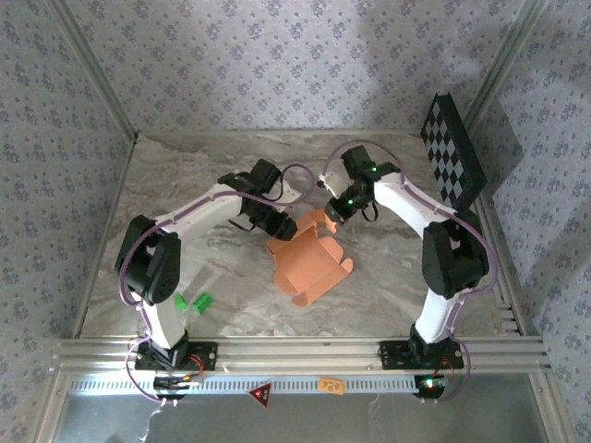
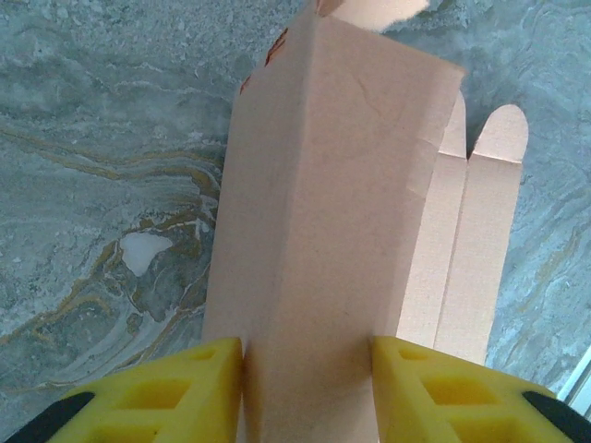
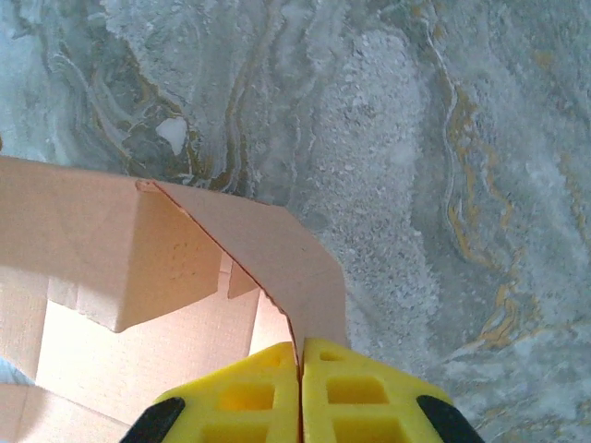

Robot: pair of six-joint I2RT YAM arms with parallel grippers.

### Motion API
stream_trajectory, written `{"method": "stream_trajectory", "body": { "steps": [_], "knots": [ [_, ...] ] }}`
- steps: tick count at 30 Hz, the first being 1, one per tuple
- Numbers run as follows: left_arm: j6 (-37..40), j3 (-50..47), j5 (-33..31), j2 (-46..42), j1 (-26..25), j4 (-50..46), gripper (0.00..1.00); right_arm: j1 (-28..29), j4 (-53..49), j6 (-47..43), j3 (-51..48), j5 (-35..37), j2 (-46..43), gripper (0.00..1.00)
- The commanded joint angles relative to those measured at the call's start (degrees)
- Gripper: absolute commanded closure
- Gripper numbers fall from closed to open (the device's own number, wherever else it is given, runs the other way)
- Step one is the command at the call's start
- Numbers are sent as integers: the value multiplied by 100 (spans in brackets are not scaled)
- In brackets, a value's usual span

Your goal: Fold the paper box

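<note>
The salmon-orange paper box [image 1: 308,263] lies partly folded on the marble table, between both arms. My left gripper [image 1: 274,224] holds its far left end. In the left wrist view the yellow pads [image 2: 199,383] press both sides of a raised box panel [image 2: 323,212], so the left gripper [image 2: 307,355] is shut on the paper box. My right gripper [image 1: 330,216] sits at the box's far right corner. Its yellow fingers [image 3: 355,388] are pressed together on a thin flap [image 3: 277,254] of the box, with the right gripper [image 3: 300,349] pinching the flap's edge.
Small green pieces [image 1: 195,303] lie near the left arm's base. A black-and-white checkerboard panel [image 1: 451,152] leans against the right wall. Aluminium rails [image 1: 295,351] border the near edge. Bare marble table [image 1: 185,175] stretches behind and left of the box.
</note>
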Motion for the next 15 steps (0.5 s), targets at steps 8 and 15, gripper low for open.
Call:
{"method": "stream_trajectory", "body": {
  "steps": [8, 15],
  "knots": [
    [-153, -162, -140, -81, -53, -179, 59, 549, 481, 2968, -427, 1393, -587, 92],
    [-208, -173, -154, -72, -92, -151, 59, 738, 534, 4501, -447, 1761, -662, 95]
  ]
}}
